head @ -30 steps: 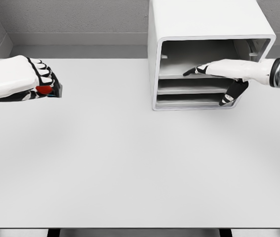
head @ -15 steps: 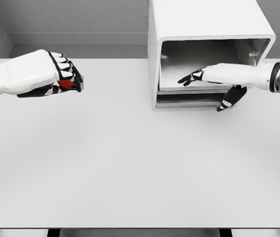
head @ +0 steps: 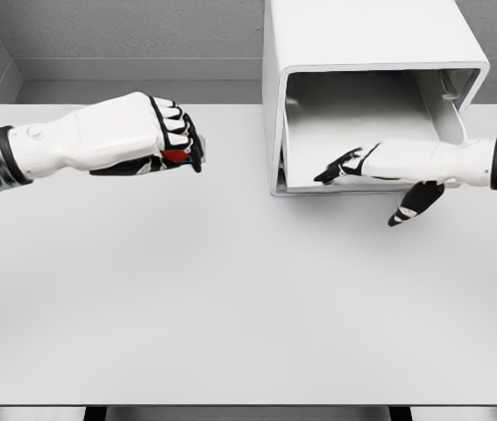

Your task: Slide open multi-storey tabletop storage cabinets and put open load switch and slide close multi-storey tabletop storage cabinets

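Storage cabinet (head: 362, 35) at table's (head: 230, 307) far edge, top drawer (head: 353, 132) slid out, right hand (head: 379, 167) flat on drawer front, fingers extended, left hand (head: 143, 136) above table left of cabinet, fist clamped on red load switch (head: 174, 156).

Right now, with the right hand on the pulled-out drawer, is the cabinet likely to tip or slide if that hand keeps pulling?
Tipping looks unlikely: the cabinet is broad and sits flat on the table. Sliding seems the likelier risk, since the tabletop looks smooth and nothing braces the cabinet; the left hand is away, closed on a red-and-black part. The right hand rests fingers on the drawer, so it probably moves lightly.
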Tool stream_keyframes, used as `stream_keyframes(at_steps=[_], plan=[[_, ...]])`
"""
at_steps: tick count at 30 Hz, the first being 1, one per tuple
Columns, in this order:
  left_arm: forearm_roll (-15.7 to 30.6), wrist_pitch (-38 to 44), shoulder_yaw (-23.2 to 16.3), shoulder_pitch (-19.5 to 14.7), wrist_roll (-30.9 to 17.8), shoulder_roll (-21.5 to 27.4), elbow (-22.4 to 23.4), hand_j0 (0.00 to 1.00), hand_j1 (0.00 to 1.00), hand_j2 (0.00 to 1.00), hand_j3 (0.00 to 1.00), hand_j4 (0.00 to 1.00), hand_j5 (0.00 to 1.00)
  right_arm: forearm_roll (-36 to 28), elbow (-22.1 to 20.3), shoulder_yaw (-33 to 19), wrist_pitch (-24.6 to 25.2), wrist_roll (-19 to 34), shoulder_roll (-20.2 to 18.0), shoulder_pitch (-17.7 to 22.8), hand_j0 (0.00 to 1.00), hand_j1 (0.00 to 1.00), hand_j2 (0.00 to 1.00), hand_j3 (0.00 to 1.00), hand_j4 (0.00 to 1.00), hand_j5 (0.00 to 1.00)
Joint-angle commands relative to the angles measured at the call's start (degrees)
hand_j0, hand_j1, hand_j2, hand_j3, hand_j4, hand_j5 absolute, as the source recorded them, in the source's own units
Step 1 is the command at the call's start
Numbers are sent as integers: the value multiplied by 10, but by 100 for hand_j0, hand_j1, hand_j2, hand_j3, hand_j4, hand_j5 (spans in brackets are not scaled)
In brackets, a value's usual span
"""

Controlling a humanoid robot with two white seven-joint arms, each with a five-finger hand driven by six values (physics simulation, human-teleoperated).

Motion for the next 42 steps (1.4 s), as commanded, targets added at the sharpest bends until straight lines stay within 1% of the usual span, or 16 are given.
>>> stream_keyframes(at_steps=[1,2,5,6,9,13,17,18,20,27,30,33,34,35,38,42], plan=[[4,1,-13,-3,0,-16,0,47,47,47,47,47,47,0,-2,5,-40,2,-13,0,100,100,100,100,100,100],[4,1,-28,-17,0,-18,0,47,47,47,47,47,47,0,-2,5,-48,2,-14,4,100,100,100,100,100,100],[4,1,-30,-25,0,-36,1,47,47,47,47,47,47,-5,-2,4,-70,2,-21,4,100,100,100,100,100,100],[4,1,-38,-32,0,-37,0,47,47,47,47,47,47,-11,-4,4,-74,2,-25,4,100,100,100,100,100,100],[4,1,-41,-36,0,-49,1,47,47,47,47,47,47,-20,-8,3,-112,2,-34,5,100,100,100,100,100,100],[4,1,-49,-54,0,-65,1,47,47,47,47,47,47,-29,-15,4,-112,2,-54,30,100,100,100,100,100,100],[4,1,-50,-62,-1,-78,1,47,47,47,47,47,47,-77,-17,3,-112,2,-93,31,100,100,100,100,100,100],[4,1,-50,-67,-3,-86,1,47,47,47,47,47,47,-77,-17,2,-112,2,-93,30,100,100,100,100,100,100],[3,1,-74,-85,-3,-93,1,47,47,47,47,47,47,-76,-17,2,-112,2,-93,29,100,100,100,100,100,100],[2,1,-74,-103,-6,-118,1,47,47,47,47,47,47,-77,-16,0,-112,2,-103,25,100,100,100,100,100,100],[2,1,-74,-110,-8,-121,1,47,47,47,47,47,47,-92,-17,-2,-112,2,-130,25,100,100,100,100,100,100],[-4,1,-79,-110,-10,-139,4,47,47,47,47,47,47,-94,-22,-7,-112,2,-141,23,100,100,100,100,100,100],[-5,1,-83,-110,-14,-149,4,47,47,47,47,47,47,-93,-22,-7,-112,2,-142,23,100,100,100,100,100,100],[-5,1,-86,-111,-36,-162,5,47,47,47,47,47,47,-93,-23,-7,-112,2,-143,23,100,100,100,100,100,100],[-21,1,-87,-112,-40,-180,15,47,47,47,47,47,47,-93,-24,-9,-112,2,-147,23,100,100,100,100,100,100],[-37,1,-87,-115,-66,-200,31,48,48,48,48,48,48,-93,-24,-8,-112,2,-155,24,100,100,100,100,100,100]])
